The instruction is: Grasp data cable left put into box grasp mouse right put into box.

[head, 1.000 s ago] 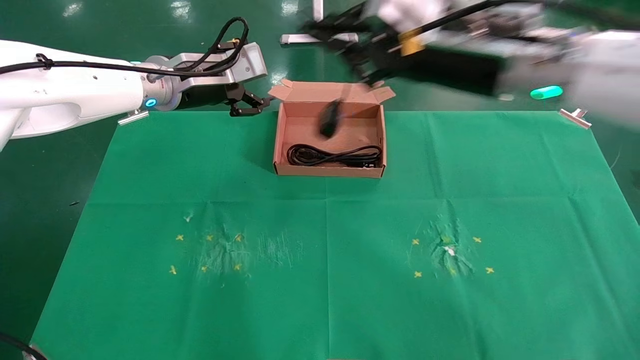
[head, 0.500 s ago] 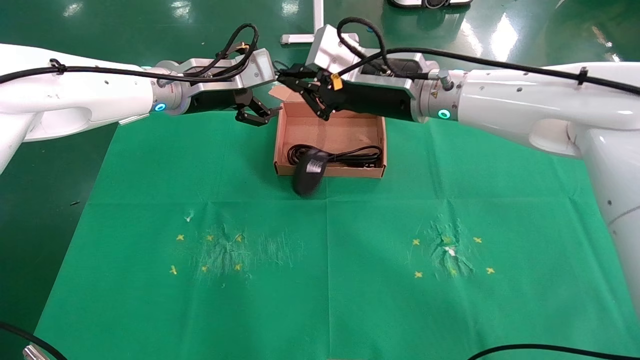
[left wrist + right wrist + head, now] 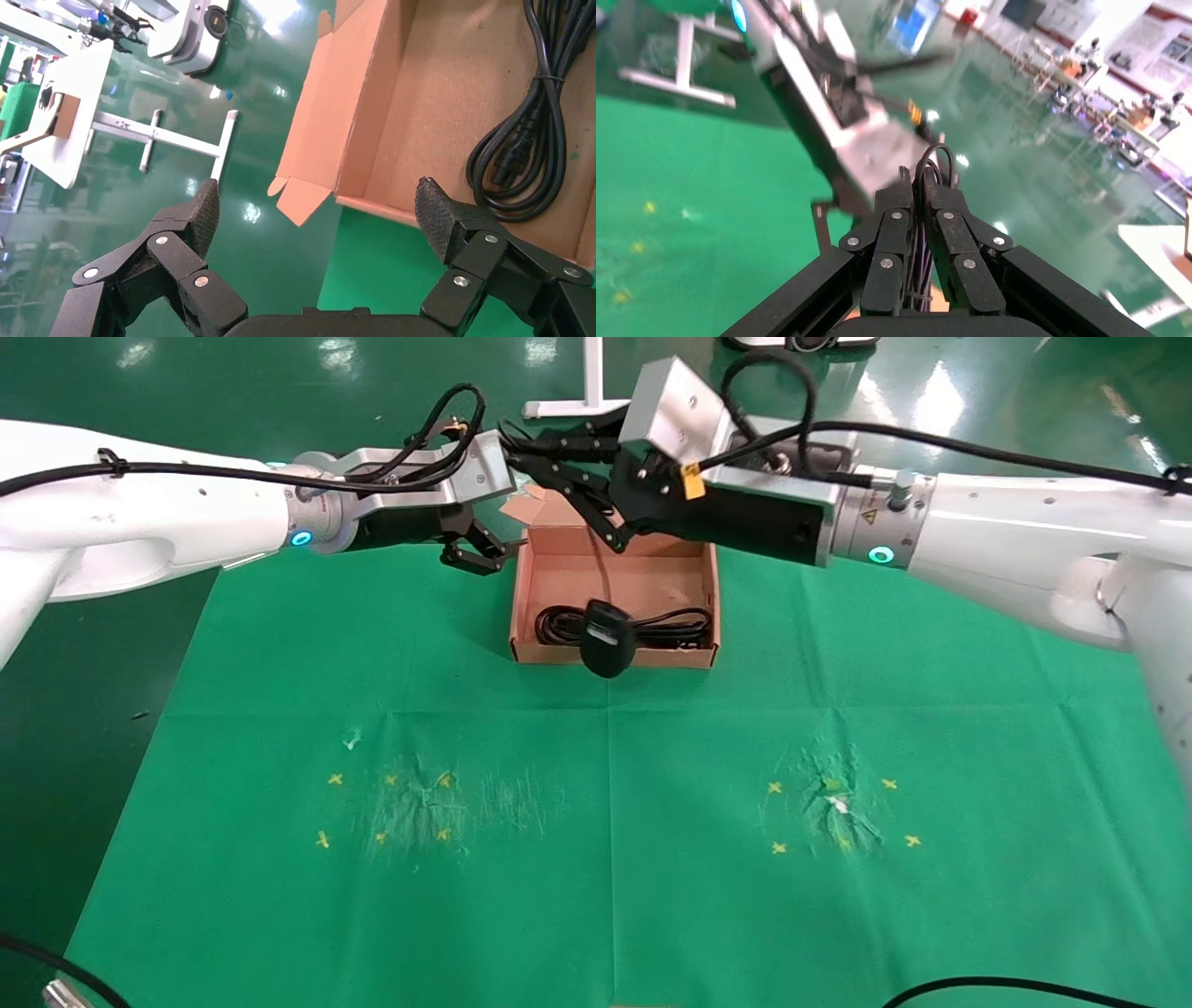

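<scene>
- Right tool (image 3: 535, 453) is clenched on the mouse's cord, above the box's (image 3: 521, 584) far edge.
- Mouse (image 3: 607, 637) dangles below, label showing, over the box's near wall, half outside.
- Cable (image 3: 670, 628) lies inside along that wall.
- Left tool (image 3: 475, 549) waits released, beside the box.

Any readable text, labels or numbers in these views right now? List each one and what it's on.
None can be read.
White label on the mouse: print too small to read.
Yellow warning sticker on the right arm's wrist: a sign only, no legible words.
Yellow tag on the right gripper: no legible text.
Background posters in the right wrist view: blurred.
</scene>
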{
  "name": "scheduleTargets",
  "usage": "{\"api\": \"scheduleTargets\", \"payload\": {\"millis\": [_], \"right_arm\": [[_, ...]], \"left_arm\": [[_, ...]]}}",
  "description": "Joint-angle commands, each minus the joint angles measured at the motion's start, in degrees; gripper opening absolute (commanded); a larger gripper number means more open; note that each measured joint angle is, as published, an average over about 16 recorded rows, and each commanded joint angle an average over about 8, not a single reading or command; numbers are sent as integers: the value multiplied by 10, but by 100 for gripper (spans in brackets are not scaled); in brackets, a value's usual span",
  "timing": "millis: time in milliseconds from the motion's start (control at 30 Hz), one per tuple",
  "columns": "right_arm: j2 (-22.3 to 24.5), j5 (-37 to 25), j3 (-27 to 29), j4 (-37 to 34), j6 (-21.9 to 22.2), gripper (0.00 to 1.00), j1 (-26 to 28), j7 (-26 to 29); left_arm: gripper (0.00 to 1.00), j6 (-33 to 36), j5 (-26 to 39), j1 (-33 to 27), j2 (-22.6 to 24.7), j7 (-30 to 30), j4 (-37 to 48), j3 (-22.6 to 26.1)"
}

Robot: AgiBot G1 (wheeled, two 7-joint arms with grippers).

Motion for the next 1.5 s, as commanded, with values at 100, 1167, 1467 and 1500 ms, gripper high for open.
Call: {"api": "scheduleTargets", "payload": {"millis": [100,1167,1467,1500], "right_arm": [[2,15,8,-32,-27,0,12,-24],[-34,1,5,-175,92,100,31,-94],[-30,3,5,-165,85,100,28,-89],[-27,5,5,-161,84,100,26,-86]], "left_arm": [[100,0,0,0,0,0,0,0],[100,0,0,0,0,0,1,0],[100,0,0,0,0,0,1,0],[100,0,0,0,0,0,1,0]]}}
